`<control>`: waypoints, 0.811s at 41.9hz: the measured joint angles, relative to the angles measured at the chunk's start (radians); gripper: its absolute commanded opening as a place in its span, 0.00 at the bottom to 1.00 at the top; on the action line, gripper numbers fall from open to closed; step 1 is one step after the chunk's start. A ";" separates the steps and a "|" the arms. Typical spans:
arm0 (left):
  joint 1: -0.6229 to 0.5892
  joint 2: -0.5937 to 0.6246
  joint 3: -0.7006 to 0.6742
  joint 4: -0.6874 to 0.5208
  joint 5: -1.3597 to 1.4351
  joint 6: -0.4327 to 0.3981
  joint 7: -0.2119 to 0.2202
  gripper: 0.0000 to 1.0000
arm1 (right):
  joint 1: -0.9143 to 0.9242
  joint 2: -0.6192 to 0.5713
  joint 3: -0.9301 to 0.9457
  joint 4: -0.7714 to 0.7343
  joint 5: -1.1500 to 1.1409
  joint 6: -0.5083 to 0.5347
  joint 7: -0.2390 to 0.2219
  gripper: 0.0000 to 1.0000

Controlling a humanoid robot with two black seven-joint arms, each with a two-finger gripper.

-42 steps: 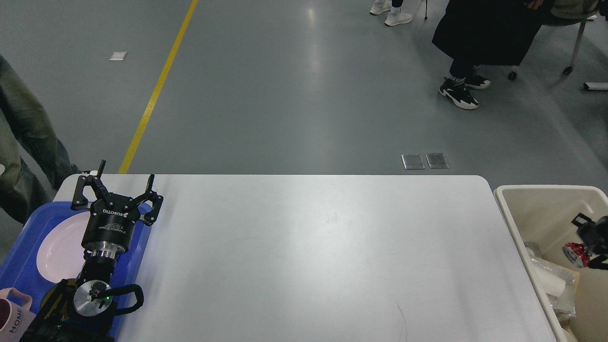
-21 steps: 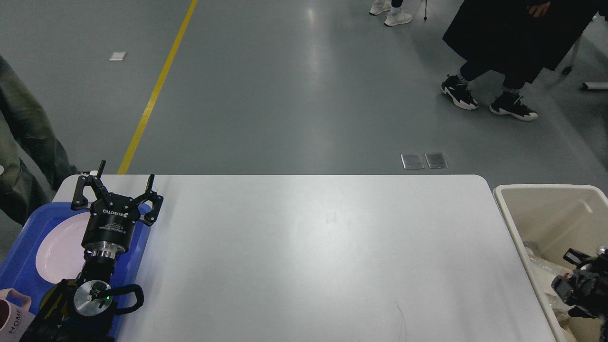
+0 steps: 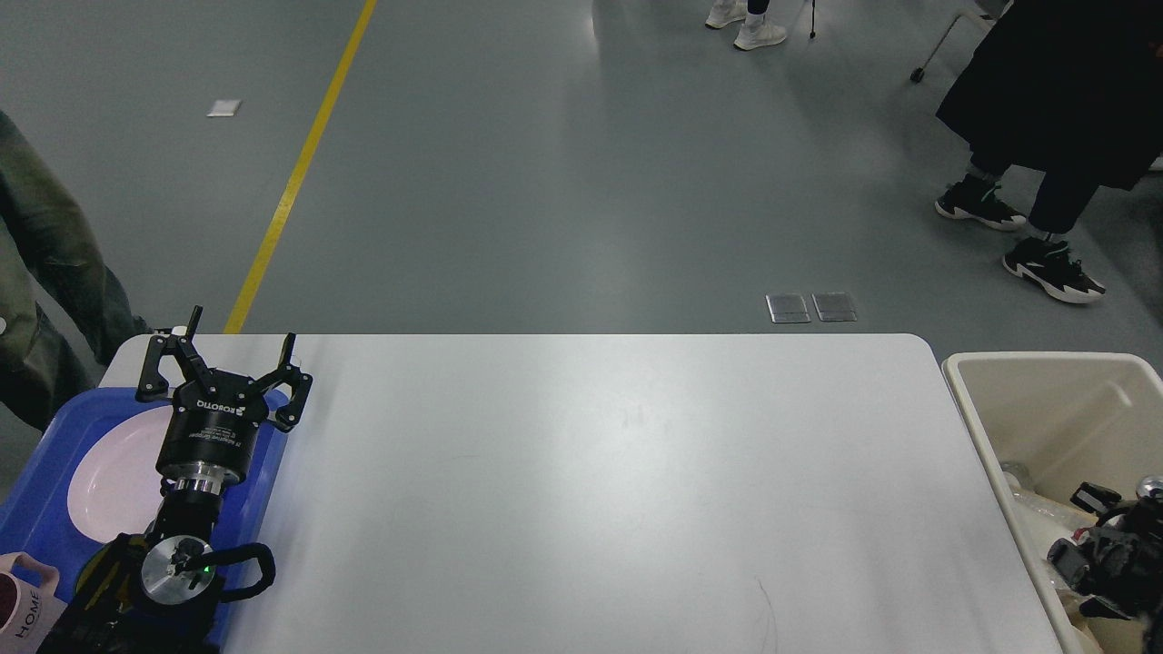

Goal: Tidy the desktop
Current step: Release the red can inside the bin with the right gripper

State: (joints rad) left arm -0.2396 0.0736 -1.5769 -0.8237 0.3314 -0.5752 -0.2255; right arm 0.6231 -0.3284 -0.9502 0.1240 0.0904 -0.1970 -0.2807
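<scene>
Two arms: both of your black arms show, one at each lower corner of the head view.
Desktop: your large white matte rectangular desktop [image 3: 591, 490] with rounded corners fills the lower middle, between tray and bin.
Left gripper: your black two-finger left gripper [image 3: 238, 350] sits over the desktop's far left corner, fingers spread wide, nothing between them.
Tray: a blue plastic tray [image 3: 54, 427] lies at the left edge under your left arm, holding a round pale pink plate [image 3: 109, 481].
Mug: a pink mug [image 3: 23, 604] marked HOME stands at the lower left corner.
Bin: a beige plastic bin [image 3: 1036, 368] stands just beside the right edge, crumpled clear wrappers [image 3: 1031, 518] inside.
Right gripper: your right gripper [image 3: 1104, 554] is over the bin, dark and cut off; you cannot tell its jaws.
</scene>
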 measured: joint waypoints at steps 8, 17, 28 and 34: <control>0.000 0.000 0.000 0.000 0.000 0.000 0.000 0.97 | 0.010 -0.004 0.006 0.011 0.001 -0.018 0.000 1.00; 0.000 0.000 0.000 0.000 0.000 0.000 0.000 0.97 | 0.023 -0.010 0.008 0.016 0.002 -0.014 0.000 1.00; -0.001 0.000 0.000 0.000 0.000 0.000 0.000 0.97 | 0.042 -0.011 0.006 0.017 0.003 -0.007 0.000 1.00; -0.001 0.000 0.000 0.000 0.000 0.000 0.000 0.97 | 0.108 -0.014 0.016 0.044 0.009 -0.003 0.002 1.00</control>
State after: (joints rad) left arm -0.2402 0.0736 -1.5769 -0.8237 0.3314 -0.5753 -0.2255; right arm 0.7307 -0.3427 -0.9346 0.1683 0.0995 -0.1999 -0.2789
